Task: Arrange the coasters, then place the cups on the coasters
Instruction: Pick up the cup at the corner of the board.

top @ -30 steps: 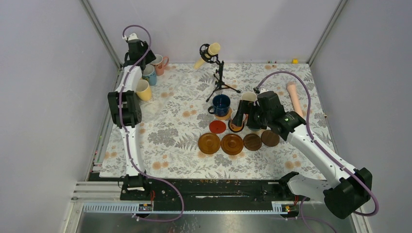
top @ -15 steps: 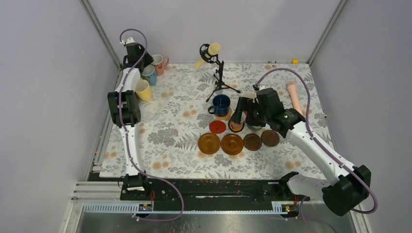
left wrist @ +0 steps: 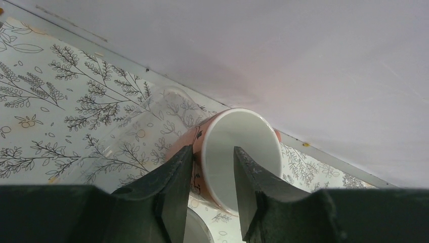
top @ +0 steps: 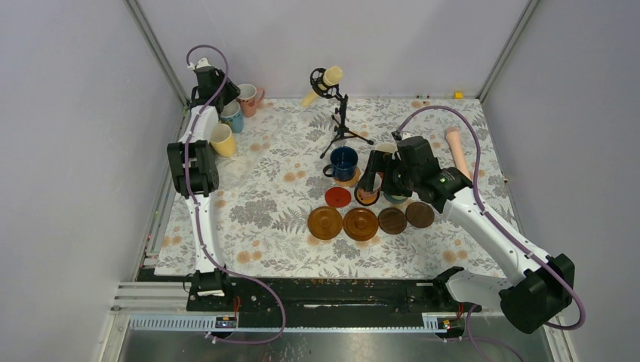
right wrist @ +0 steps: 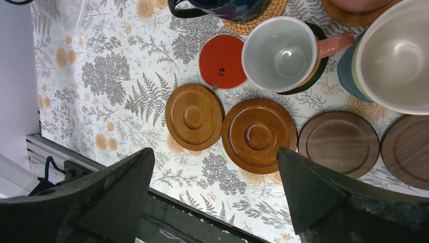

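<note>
Left gripper (left wrist: 212, 154) has narrowed astride pink mug (left wrist: 253, 147) rim, close by far wall (left wrist: 263, 50), grip unclear; right gripper (right wrist: 215, 154) gapes empty above coasters (right wrist: 194, 117).

Left end effector (left wrist: 212, 152) has dipped a little at the pink mug (top: 250, 95). Its jaws have narrowed: one finger sits outside the mug's wall and one inside, with a gap showing beside the inner finger. The right arm has eased slightly left, elbow included, taking the right end effector (right wrist: 215, 152) with it. Both purple cable loops have shifted slightly.
</note>
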Available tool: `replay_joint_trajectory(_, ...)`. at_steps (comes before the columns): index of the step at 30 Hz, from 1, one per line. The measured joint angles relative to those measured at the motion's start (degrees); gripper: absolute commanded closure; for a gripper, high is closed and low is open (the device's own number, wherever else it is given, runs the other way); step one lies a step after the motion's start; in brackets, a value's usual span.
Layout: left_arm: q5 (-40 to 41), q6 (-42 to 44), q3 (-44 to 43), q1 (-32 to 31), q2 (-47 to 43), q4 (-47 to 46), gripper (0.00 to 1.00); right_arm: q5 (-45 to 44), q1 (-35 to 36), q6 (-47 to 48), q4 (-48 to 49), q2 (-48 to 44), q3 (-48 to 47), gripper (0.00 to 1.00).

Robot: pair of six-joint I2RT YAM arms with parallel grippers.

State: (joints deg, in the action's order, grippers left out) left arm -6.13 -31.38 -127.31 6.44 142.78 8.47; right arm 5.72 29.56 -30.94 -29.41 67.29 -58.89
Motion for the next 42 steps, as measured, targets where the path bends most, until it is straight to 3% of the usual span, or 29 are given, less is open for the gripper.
replay_joint_trajectory(23, 1.7, 4.8, 1.4, -0.2, -0.1, -1.7, 0.68, 0.0, 0.0, 0.7, -0.3, 0.3, -2.1, 0.01)
replay_joint_trajectory(37, 0.9, 6.0, 2.3, -0.2, -0.3, -2.1, 0.99, 0.0, 0.0, 0.8, -0.7, 1.3, -2.9, 0.01)
replay_joint_trajectory(42, -0.4, 5.2, 3.6, -0.2, -1.1, -2.6, 1.00, 0.0, 0.0, 1.0, -0.7, 1.3, -3.0, 0.01)
